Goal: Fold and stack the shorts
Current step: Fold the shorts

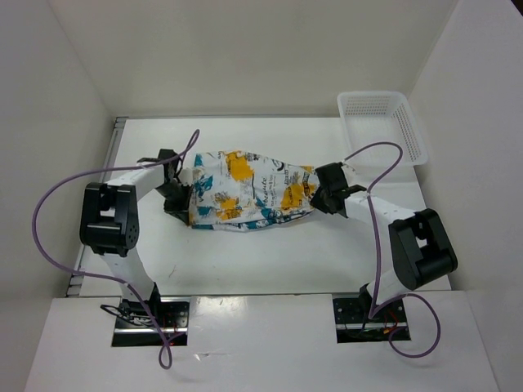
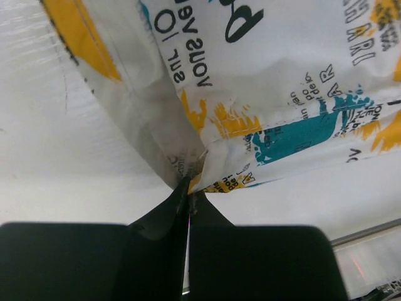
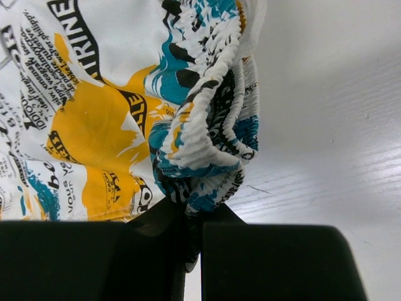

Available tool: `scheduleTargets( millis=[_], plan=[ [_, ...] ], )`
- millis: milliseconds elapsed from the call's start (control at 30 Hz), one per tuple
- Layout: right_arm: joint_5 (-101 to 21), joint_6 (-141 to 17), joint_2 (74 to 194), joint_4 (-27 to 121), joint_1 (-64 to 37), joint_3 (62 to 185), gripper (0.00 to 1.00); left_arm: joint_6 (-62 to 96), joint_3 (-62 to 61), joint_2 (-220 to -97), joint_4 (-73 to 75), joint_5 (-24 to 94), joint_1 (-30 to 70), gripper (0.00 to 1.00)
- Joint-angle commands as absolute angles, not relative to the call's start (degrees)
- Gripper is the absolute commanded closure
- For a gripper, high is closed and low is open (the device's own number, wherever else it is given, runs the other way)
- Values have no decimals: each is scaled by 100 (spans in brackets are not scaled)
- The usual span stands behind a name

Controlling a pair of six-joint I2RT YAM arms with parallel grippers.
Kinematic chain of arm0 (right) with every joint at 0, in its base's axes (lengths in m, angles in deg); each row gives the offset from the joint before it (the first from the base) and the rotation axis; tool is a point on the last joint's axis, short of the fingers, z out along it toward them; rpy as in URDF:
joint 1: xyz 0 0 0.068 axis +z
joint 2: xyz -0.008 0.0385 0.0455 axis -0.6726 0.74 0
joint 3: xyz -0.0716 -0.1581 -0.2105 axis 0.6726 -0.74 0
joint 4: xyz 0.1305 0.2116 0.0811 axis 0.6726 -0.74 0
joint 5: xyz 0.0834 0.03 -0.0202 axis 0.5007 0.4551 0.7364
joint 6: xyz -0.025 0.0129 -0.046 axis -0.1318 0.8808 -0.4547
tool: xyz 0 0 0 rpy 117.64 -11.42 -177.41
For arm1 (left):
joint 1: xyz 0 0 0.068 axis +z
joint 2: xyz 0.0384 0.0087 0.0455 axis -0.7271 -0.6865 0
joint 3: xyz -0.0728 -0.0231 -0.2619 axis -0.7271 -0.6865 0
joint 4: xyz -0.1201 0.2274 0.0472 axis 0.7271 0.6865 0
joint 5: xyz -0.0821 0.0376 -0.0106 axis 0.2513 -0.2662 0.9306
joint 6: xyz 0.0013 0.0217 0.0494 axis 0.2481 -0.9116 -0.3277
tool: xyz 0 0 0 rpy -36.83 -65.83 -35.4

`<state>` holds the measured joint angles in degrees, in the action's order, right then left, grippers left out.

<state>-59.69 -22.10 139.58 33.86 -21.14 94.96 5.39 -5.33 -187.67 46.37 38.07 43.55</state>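
Shorts (image 1: 249, 192) span the middle of the desk (image 1: 245, 261), pulled taut between both arms, likely to flatten them for folding. A white basket (image 1: 384, 122) sits at the far right corner. The left fingers (image 2: 166, 213) pinch a hem corner; the right fingers (image 3: 164, 216) clamp the gathered waistband.

A white plastic mesh basket (image 1: 413, 131) sits at the far right corner of the white bench (image 1: 245, 261), open side up, its long side running along the bench's right edge. Plain white walls (image 1: 245, 57) close in the bench's left, far and right edges.
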Motion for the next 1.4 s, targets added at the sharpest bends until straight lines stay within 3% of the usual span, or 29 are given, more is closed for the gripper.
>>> scheduleTargets(
  millis=[0,233,367,433,467,600,867,1067,1233,1333,1367],
  plan=[
    [-6315,-2151,13735,3413,-2065,9350,100,512,-352,-18349,4947,4154,4585,100],
    [-6447,-2151,13621,3413,-2065,9192,100,512,-61,-18296,6502,5360,4788,100],
    [-6447,-2151,13621,3465,-2065,9139,100,512,-614,-18367,6040,4809,4613,99],
    [-6447,-2151,13621,3465,-2065,9139,100,512,-860,-18419,5811,4632,4559,93],
    [-6447,-2212,13621,3465,-2065,9209,100,512,-861,-18419,5749,4631,4559,79],
    [-6447,-2266,13673,3404,-2065,9332,100,512,-704,-18419,5739,4420,4559,56],
    [-6789,-2635,13463,3088,-2065,9710,100,512,818,-18367,5539,4833,4867,35],
    [-7070,-3003,13358,2798,-2065,10088,100,512,836,-19394,4660,3666,4357,35],
    [-7554,-3941,13226,2683,-1705,10631,100,512,756,-19659,4307,3603,4252,35],
    [-7485,-4645,13435,2911,-1284,11158,100,512,914,-19992,4236,3716,4252,48],
    [-7258,-5222,13523,2999,-995,11300,100,512,975,-20132,4236,3796,4252,58]
  ],
)
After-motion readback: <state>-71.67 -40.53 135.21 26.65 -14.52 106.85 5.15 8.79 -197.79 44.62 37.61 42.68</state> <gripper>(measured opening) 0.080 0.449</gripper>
